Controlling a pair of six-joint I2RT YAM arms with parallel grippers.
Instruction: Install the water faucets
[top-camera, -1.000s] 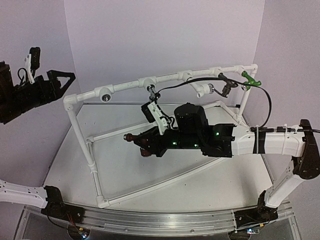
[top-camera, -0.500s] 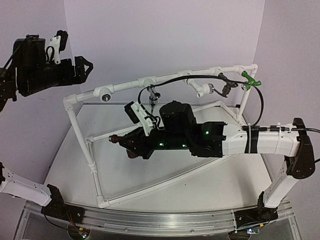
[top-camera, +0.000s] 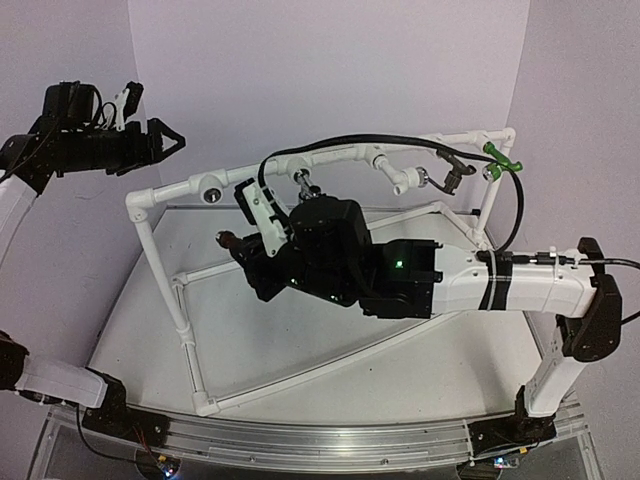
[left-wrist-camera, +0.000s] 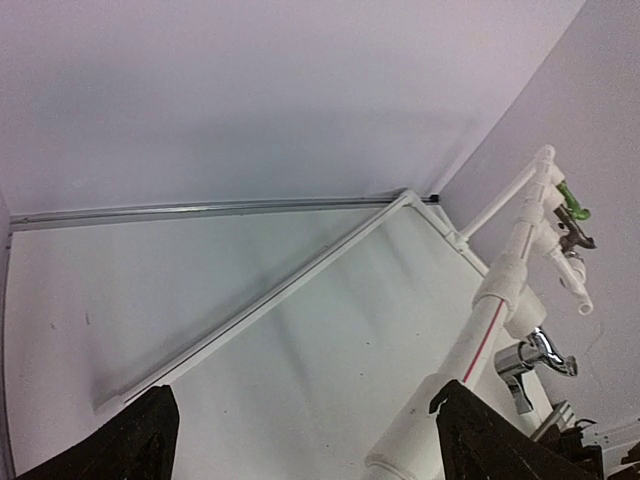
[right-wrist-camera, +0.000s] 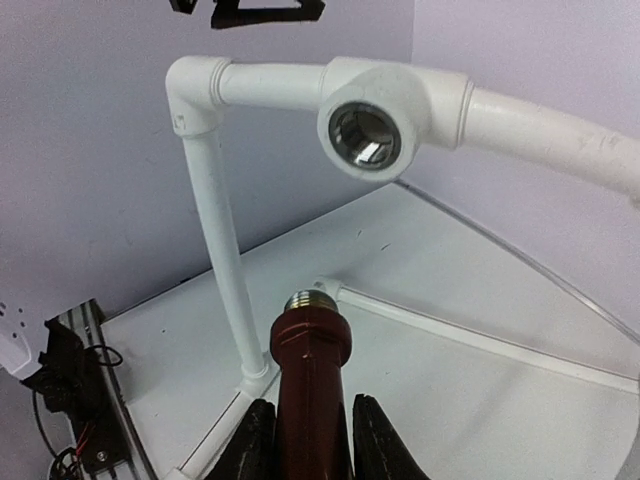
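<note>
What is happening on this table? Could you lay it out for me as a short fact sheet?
setting: white pipe frame standing on a table
right tool: shut on the dark brown faucet, threaded end aimed at the empty socket
left tool: open, holding nothing, raised off to the left of the frame
already on the frame: chrome faucet, white faucet, dark bronze faucet, green faucet
left to do: dark brown faucet not yet in the socket

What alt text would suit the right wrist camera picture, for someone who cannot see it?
The right tool grips a dark brown faucet, its threaded end aimed at, but not touching, an open socket in the white pipe frame above a pale table.
</note>
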